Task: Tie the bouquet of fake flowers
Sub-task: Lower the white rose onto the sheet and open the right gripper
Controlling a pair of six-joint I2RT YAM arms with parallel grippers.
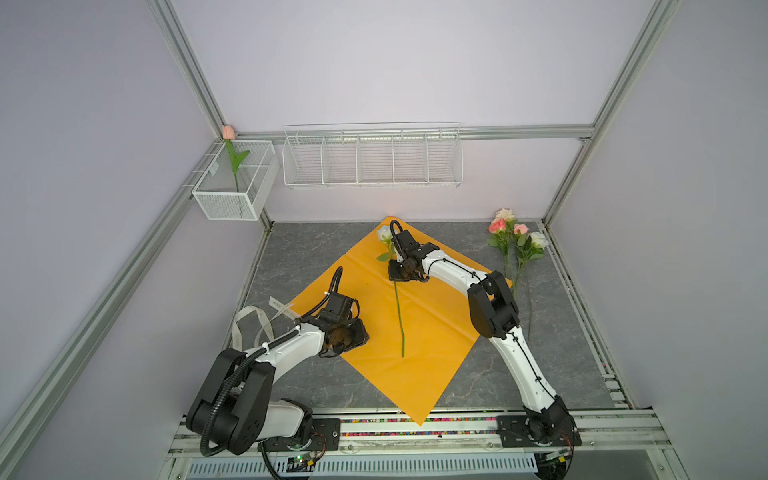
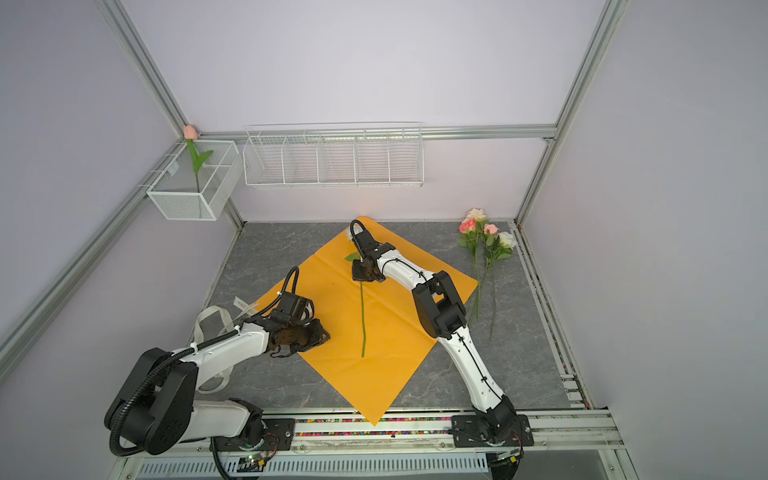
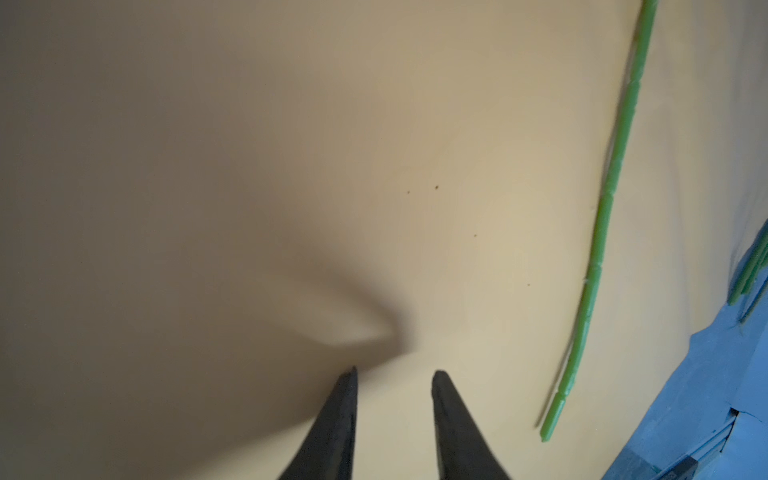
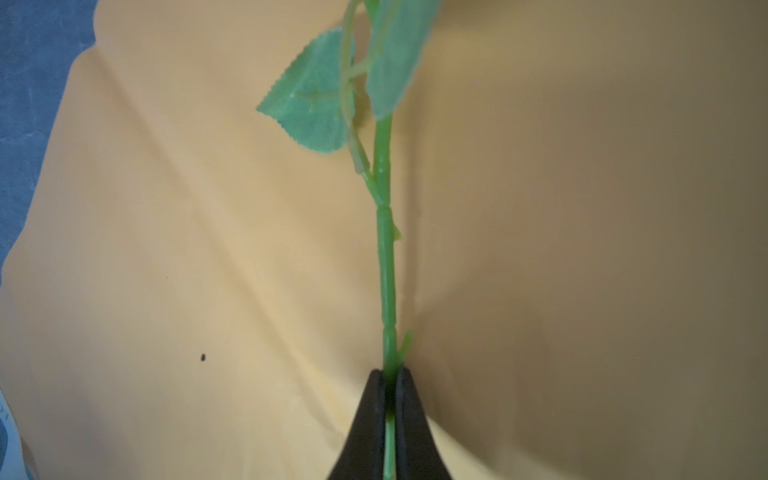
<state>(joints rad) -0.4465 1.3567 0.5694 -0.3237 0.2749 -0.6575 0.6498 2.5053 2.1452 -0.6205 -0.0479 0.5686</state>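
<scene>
The orange wrapping paper [image 1: 436, 332] [image 2: 395, 332] lies spread as a diamond on the grey table. One white rose [image 1: 384, 233] of the bouquet lies on it, its long green stem [image 1: 400, 316] [image 2: 363, 316] [image 3: 602, 232] pointing toward the front. My right gripper [image 1: 395, 277] [image 2: 360, 278] [image 4: 390, 372] is shut on that stem [image 4: 386, 257] just below its leaves [image 4: 311, 99]. The other roses [image 1: 515, 235] [image 2: 486, 235] lie together on the table at the back right. My left gripper [image 1: 334, 352] [image 2: 283, 352] [image 3: 394, 374] hangs open over the paper's [image 3: 249, 166] left corner, with nothing between its fingers.
A pale ribbon [image 1: 249, 322] [image 2: 210, 322] lies looped on the table behind my left arm. A mesh basket [image 1: 232, 199] on the left frame holds a single pink tulip [image 1: 228, 133]. A white wire rack [image 1: 372, 160] hangs on the back wall.
</scene>
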